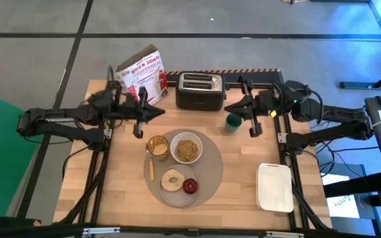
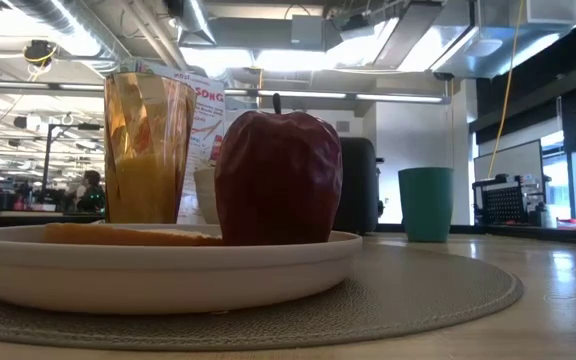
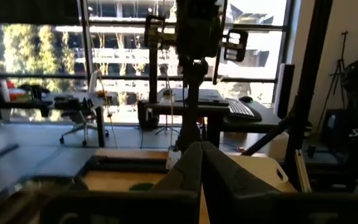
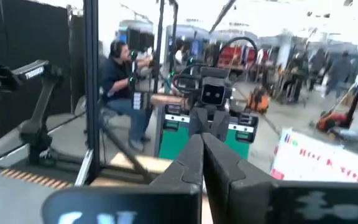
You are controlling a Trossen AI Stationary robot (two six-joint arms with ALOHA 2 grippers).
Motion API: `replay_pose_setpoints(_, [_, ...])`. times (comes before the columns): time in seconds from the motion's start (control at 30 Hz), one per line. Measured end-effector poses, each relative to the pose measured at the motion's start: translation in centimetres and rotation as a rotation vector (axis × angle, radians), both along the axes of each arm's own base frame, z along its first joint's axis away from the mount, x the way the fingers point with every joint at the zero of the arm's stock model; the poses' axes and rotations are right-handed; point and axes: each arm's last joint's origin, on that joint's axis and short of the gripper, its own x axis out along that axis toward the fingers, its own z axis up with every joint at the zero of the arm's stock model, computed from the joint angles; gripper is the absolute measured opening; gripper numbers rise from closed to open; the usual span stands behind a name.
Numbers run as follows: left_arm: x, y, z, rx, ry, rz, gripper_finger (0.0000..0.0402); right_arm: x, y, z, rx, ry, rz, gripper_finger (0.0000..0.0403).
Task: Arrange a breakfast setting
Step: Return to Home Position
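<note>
A round grey-beige placemat (image 1: 210, 173) lies at the table's middle. On it stand an amber cup (image 1: 157, 146), a white bowl (image 1: 186, 149) holding cereal, and a small white plate (image 1: 177, 192) bearing a bagel (image 1: 173, 179) and a red apple (image 1: 190, 186). A small wooden utensil (image 1: 152, 169) lies on the mat's left edge. My left gripper (image 1: 162, 114) hovers shut and empty behind the cup. My right gripper (image 1: 227, 108) hovers shut and empty near the toaster. The low view shows the plate (image 2: 158, 270), the apple (image 2: 278, 180) and the cup (image 2: 146, 150) up close.
A black toaster (image 1: 200, 90) stands at the far middle, with a red-and-white cereal bag (image 1: 144, 75) to its left and a green cup (image 1: 233, 122) to its right front. A white rectangular tray (image 1: 274, 187) lies at the near right. A person sits in the room beyond.
</note>
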Motion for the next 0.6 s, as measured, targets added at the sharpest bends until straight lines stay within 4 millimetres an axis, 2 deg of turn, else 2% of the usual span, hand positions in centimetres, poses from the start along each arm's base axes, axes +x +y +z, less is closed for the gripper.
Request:
replay_pose_setpoints(0.13, [0.2, -0.7, -3.7, -0.072, 0.001, 0.017, 0.0, -0.9, -0.1, -1.8, 0.003, 0.041, 0.005, 0.0001])
replay_pose_setpoints(0.3, [0.6, -1.9, -7.5, -0.141, 0.12, -0.053, 0.0, -1.5, -0.4, -5.6, 0.03, -0.018, -0.007, 0.0001])
replay_pose_setpoints(0.47, [0.2, -3.0, -9.1, -0.116, 0.15, -0.046, 0.0, -2.8, -1.6, -10.0, 0.163, -0.112, -0.019, 0.0])
replay_pose_setpoints(0.6, [-0.7, -3.1, -8.6, -0.107, 0.122, -0.058, 0.0, -3.6, -2.2, -13.6, 0.293, 0.0, -0.031, 0.0])
